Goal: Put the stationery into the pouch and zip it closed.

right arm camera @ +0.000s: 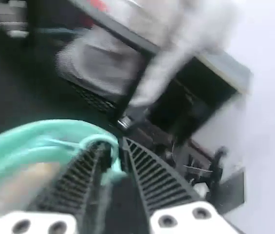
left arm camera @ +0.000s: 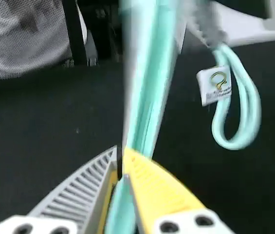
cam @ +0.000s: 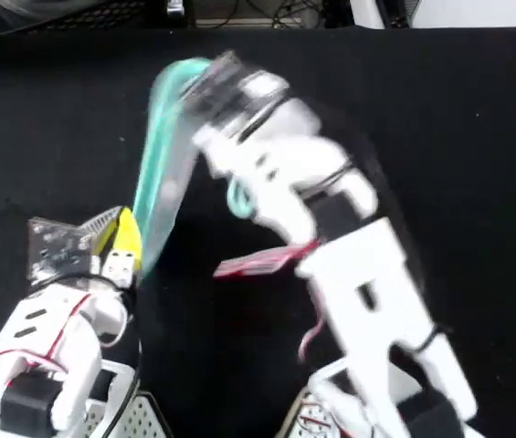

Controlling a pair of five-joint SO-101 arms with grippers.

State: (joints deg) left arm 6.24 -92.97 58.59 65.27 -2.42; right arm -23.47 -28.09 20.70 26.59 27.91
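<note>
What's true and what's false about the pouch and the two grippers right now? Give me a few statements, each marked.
1. The left gripper is clamped on the pouch. True.
2. The pouch lies flat on the table. False: it is held up off the table between the two grippers.
3. The right gripper is closed on the pouch's other end. True.
4. The teal loop strap is caught in the left gripper. False: it hangs free beside the pouch, carrying a white tag.
</note>
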